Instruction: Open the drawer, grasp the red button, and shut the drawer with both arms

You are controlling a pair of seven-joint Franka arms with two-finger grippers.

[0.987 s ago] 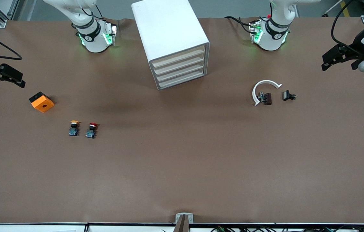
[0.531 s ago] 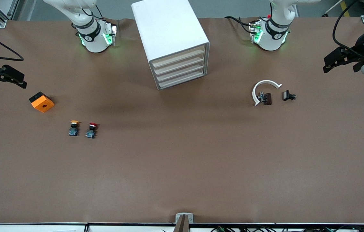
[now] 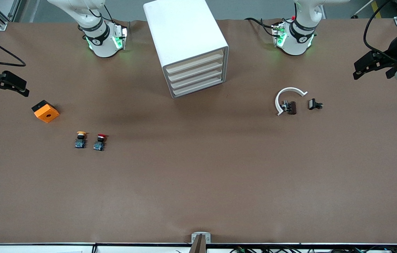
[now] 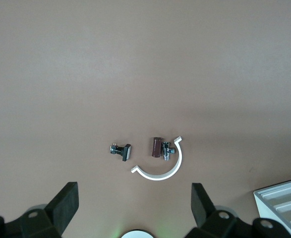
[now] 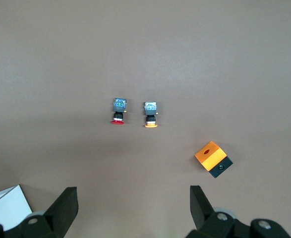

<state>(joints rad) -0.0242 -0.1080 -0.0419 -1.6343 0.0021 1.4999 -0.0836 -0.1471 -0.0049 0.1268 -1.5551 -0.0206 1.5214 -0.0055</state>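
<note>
Cabinet (image 3: 187,45) sits between the arm bases with all four drawers (image 3: 194,75) shut, which only the front view really shows. Both grippers hang spread wide over the table ends: left (image 4: 134,203) near a white clip (image 4: 162,167), right (image 5: 134,207) near the orange block (image 5: 213,158). Button (image 5: 118,117) lies beside its yellow twin (image 5: 150,114).

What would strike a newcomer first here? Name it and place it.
The white cabinet with its four shut drawers stands between the two arm bases. The orange block sits toward the right arm's end of the table, with the red button and the yellow button side by side nearer the camera. Both the right gripper and the left gripper are open at the table's ends.
</note>
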